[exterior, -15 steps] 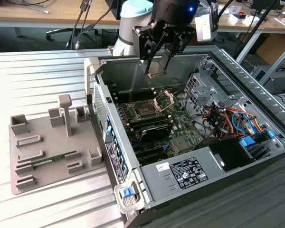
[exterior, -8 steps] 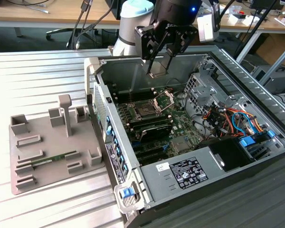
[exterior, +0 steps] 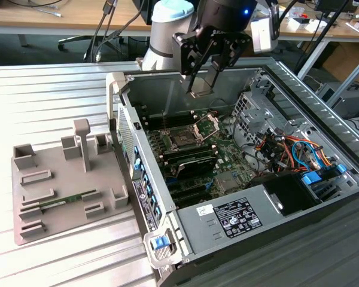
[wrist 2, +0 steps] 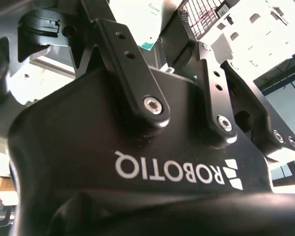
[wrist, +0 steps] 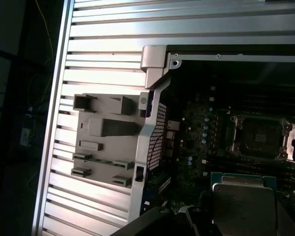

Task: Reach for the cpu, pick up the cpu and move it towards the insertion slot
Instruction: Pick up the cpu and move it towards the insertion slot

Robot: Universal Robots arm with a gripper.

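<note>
In the exterior view my gripper [exterior: 201, 87] hangs above the open computer case [exterior: 299, 197], shut on the cpu [exterior: 201, 92], a small flat pale chip at the fingertips. The first wrist view has the cpu [wrist: 243, 204] close up, a grey metal square with a thin rim. The insertion slot [exterior: 185, 139] is a dark square socket on the motherboard, below the held chip, with its silver frame [exterior: 207, 125] swung up. That same insertion slot [wrist: 259, 137] lies beside the chip in the first wrist view. The black gripper body [wrist 2: 152, 162] and finger links appear in the second wrist view.
A grey fixture tray [exterior: 30, 215] with upright posts and a green memory stick [exterior: 69, 200] sits on the ribbed metal table at the exterior view's left. Inside the case are a drive cage [exterior: 251, 107], coloured cables [exterior: 293, 149] and a power supply [exterior: 239, 218]. Case walls surround the motherboard.
</note>
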